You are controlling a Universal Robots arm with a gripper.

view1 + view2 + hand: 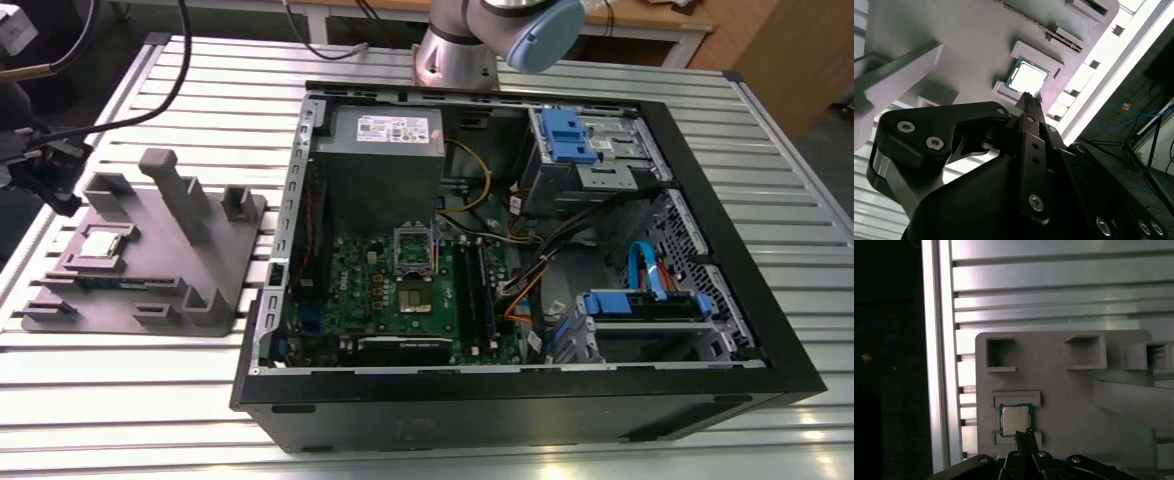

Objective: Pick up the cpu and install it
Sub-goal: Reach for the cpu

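The cpu (1015, 419) lay flat, metal top up, in a shallow square pocket of the grey holder (1069, 405), not yet lifted. In both wrist views the pincer (1029, 96) had its two black fingers drawn together into one thin tip with nothing between them. The tip hung a few centimetres above the chip, near one edge. It touched neither the chip nor the holder.

In the exterior view the holder stood on the slatted metal tabletop (747, 130) at about nine o'clock from the open computer case (534, 410), just beside its wall. The cpu (107, 243) showed there as a pale square toward the holder's nine o'clock side. Upright grey posts (174, 195) rose at about one o'clock from it.

Inside the case, the green board (387, 290) lay at about eight o'clock from the case's middle, with its socket (415, 262) near the board's centre. Long black memory sticks (470, 290) lay at three o'clock of the socket. A grey box with a white label (384, 135) sat at twelve o'clock of the board. Blue drive brackets (567, 135) stood at one o'clock and (641, 305) at four o'clock of the case. The arm's base (461, 50) stood just beyond the case's twelve o'clock wall.
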